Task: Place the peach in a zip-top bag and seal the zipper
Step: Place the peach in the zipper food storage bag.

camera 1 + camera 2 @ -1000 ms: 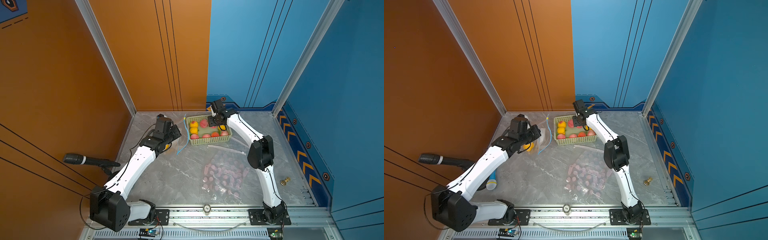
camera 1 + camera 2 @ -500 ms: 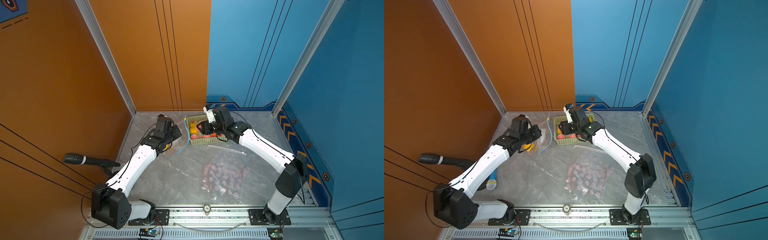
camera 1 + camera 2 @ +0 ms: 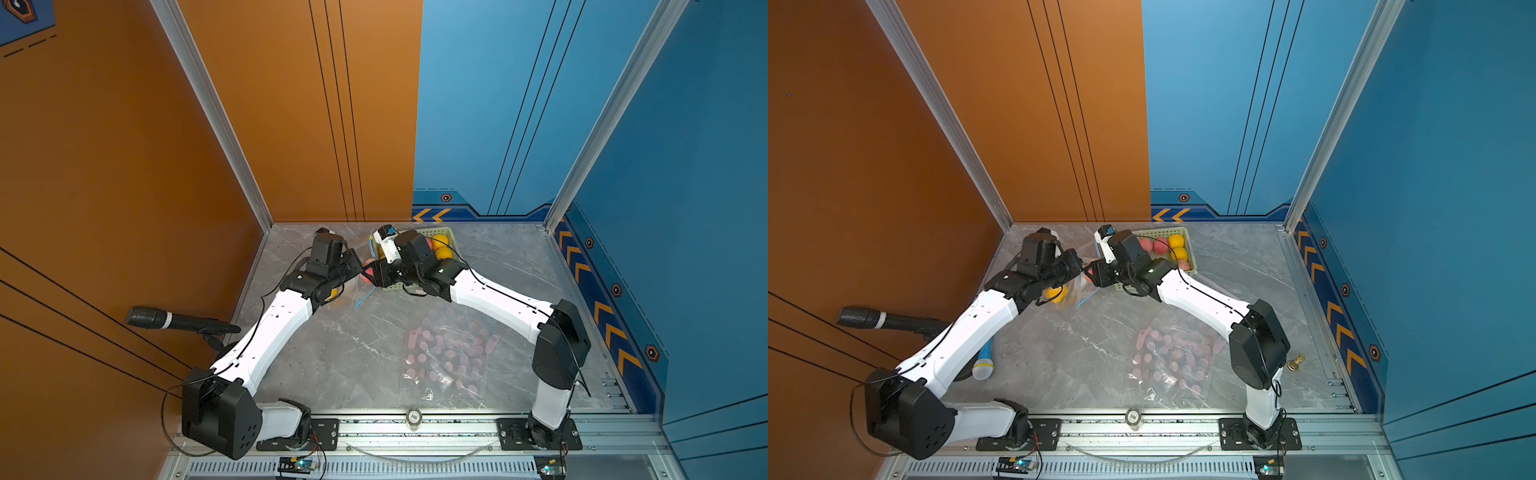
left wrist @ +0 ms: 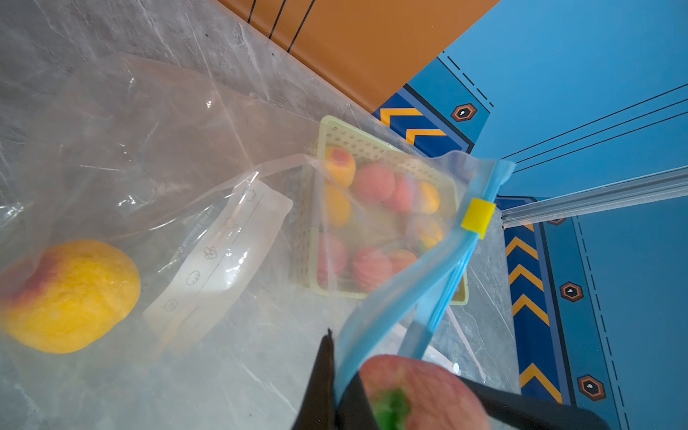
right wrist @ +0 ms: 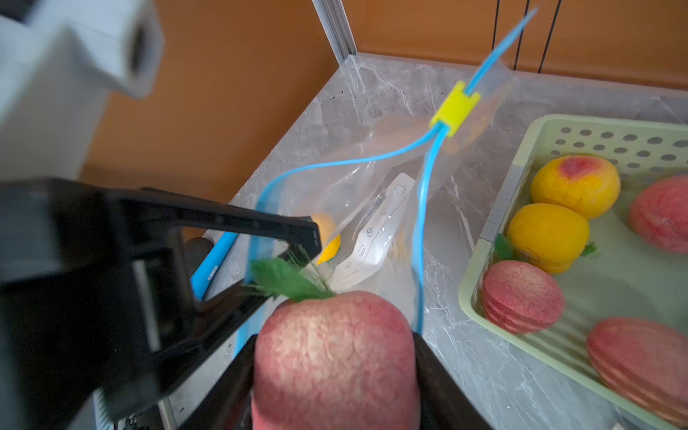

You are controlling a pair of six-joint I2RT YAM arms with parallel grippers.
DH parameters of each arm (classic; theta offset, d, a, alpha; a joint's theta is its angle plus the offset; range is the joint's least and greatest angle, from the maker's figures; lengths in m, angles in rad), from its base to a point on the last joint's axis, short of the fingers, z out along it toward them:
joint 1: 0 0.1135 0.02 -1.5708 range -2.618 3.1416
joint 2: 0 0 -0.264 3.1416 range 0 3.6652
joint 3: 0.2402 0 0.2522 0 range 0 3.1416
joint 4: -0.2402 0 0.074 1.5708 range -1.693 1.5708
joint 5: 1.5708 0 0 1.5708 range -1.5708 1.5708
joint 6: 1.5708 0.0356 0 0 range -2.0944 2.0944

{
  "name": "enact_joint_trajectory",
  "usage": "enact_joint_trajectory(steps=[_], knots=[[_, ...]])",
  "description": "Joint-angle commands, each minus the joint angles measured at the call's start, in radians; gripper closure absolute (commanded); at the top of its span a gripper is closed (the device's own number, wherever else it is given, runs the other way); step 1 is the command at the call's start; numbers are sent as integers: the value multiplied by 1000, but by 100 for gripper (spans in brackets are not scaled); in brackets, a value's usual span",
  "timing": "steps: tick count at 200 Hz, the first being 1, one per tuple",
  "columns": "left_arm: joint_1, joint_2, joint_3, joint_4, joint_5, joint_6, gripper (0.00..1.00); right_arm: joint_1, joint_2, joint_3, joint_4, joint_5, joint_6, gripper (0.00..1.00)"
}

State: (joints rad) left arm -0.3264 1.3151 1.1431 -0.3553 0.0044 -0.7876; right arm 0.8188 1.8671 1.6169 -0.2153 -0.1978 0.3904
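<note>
The right gripper grips the pink peach, fingers spread to its width, leaf end pointing ahead at the bag. The left gripper is pinched tight on one blue rim, lifting that lip, apparently so that the mouth gapes. The other rim hangs free, and both meet at the yellow slider far beyond the fingertips, which leaves the zipper open along most of its length. The peach sits just short of the mouth, not yet inside, its leaf close to a left fingertip; whether they touch I cannot tell. A yellow peach lies deep in the bag. The gap looks barely wider than the fruit, with the basket close beside the right fingers, so a straight push seems safest.
</note>
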Motion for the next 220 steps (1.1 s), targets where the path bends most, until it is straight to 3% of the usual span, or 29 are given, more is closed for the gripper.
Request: enact_joint_trajectory(steps=[1, 40, 78, 103, 167, 220], knots=[[-3, -37, 24, 3, 19, -11, 100, -3, 22, 49, -18, 54, 4, 61], [-16, -50, 23, -2, 42, -22, 100, -2, 62, 109, -77, 137, -7, 59], [-25, -54, 6, -7, 37, -39, 100, 5, 82, 151, -89, 126, -13, 31], [-17, -46, 1, -12, 39, -47, 100, 6, 76, 160, -105, 123, -21, 23], [-2, -43, 4, -10, 43, -54, 100, 6, 16, 133, -134, 130, -25, 27], [22, -52, 2, -25, 34, -50, 100, -2, -118, 27, -155, 233, 39, 35]])
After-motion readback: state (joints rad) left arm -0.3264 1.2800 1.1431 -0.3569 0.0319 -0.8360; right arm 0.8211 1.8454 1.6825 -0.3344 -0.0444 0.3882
